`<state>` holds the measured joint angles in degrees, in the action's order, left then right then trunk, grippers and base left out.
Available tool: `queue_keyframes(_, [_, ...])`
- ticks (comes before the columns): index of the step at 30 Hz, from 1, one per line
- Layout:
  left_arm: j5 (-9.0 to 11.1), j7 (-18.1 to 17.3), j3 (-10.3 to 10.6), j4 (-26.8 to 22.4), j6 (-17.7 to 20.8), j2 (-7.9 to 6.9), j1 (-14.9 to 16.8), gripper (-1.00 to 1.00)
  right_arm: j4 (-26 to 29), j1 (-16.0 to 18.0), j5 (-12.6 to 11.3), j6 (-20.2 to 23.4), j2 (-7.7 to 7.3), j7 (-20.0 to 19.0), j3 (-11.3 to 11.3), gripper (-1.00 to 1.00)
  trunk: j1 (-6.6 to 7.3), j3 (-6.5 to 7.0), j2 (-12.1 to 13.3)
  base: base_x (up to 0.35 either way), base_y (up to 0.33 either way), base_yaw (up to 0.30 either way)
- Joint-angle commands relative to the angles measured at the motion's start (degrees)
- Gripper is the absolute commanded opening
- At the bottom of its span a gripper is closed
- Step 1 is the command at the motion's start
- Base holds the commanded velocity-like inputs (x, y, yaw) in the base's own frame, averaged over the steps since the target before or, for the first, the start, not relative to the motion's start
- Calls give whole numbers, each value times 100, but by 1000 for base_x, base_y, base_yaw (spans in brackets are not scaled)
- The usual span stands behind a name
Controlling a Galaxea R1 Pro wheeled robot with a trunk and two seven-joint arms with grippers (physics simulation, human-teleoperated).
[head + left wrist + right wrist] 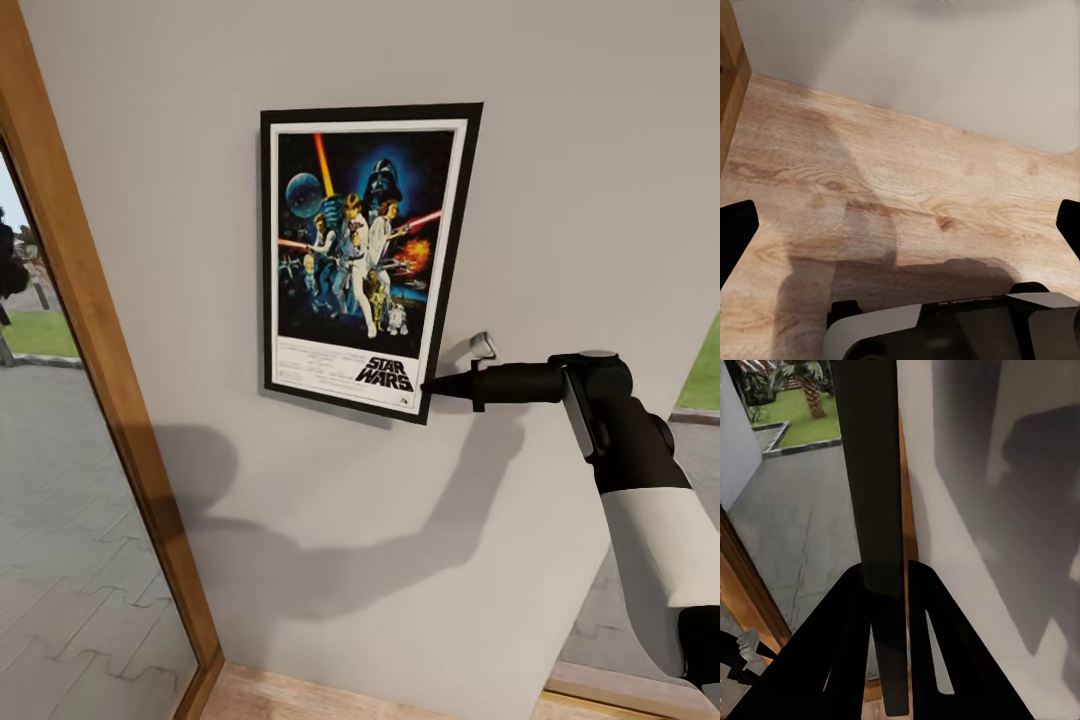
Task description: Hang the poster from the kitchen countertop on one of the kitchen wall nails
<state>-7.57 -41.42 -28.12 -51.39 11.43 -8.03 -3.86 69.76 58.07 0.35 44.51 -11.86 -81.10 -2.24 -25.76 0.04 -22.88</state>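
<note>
Head view: right fingers (432,385) pinch the Star Wars poster (360,262) by its lower right corner against the grey wall (560,180); left fingers (900,232) spread wide above wooden floor (915,195).

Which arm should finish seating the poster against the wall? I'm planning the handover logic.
Right. The right gripper is shut on the poster at its lower corner, against the wall. The left gripper is open, facing the wood floor.

nail: just right of poster's lower right edge; left tool (900,225): fingers cut off at edges
</note>
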Motion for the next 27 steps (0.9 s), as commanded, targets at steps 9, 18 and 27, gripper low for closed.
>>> queue_keyframes(9, [-25,-33,-35,-11,43,3,-1,100,2,2,-66,84,-4,-20,-5,-100,-2,-1,-4,0,0,0])
queue_keyframes(18, [-25,-33,-36,-11,42,3,-1,100,2,2,-70,84,-1,-19,-10,-100,-2,-1,-4,0,0,0])
queue_keyframes(27, [-25,-33,-36,-11,44,3,-1,100,1,2,-70,80,0,-19,-14,-100,-2,-1,-4,0,0,0])
